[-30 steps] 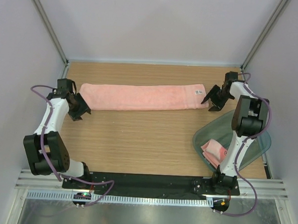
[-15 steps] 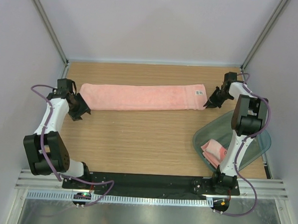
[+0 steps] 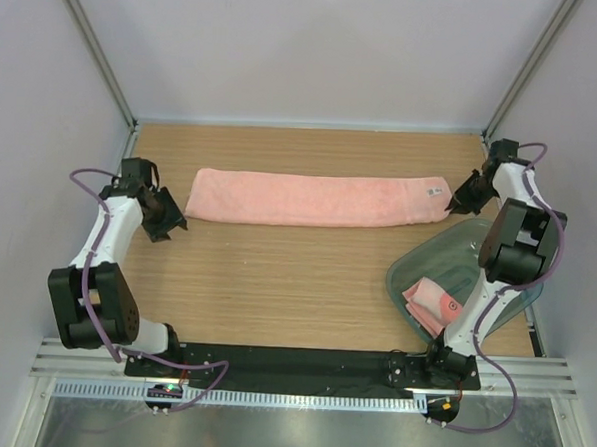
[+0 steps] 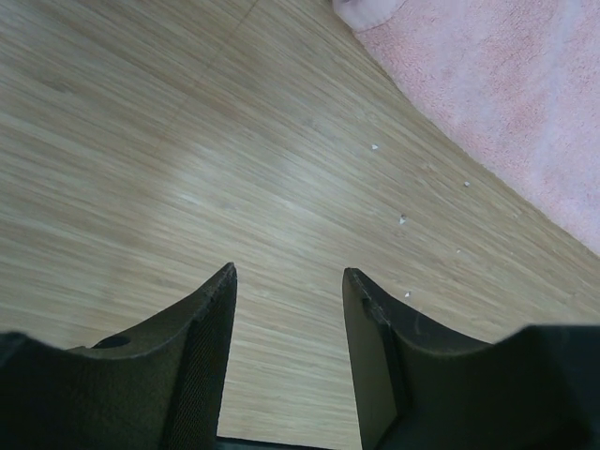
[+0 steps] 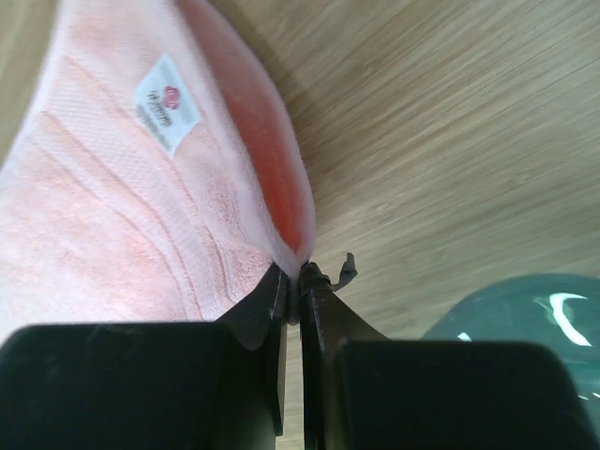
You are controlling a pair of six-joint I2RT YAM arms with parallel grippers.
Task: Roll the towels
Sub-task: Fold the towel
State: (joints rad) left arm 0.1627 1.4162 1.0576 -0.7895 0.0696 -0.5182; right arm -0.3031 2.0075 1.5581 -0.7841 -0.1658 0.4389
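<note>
Nearby, plastic tub (image 3: 427, 258) w/ 2nd towel (image 3: 430, 302) near rt claw (image 3: 454, 204)

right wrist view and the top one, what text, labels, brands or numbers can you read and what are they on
white label on the long towel: a red logo and lines of grey print, too blurred to read
small tag on the folded towel in the tub: too small to read
No other text, number or sign shows in any view.

Room to pass over bare surface (image 3: 276, 272) between long towel (image 3: 310, 200) and near edge; blocked near right by tub (image 3: 404, 272).
</note>
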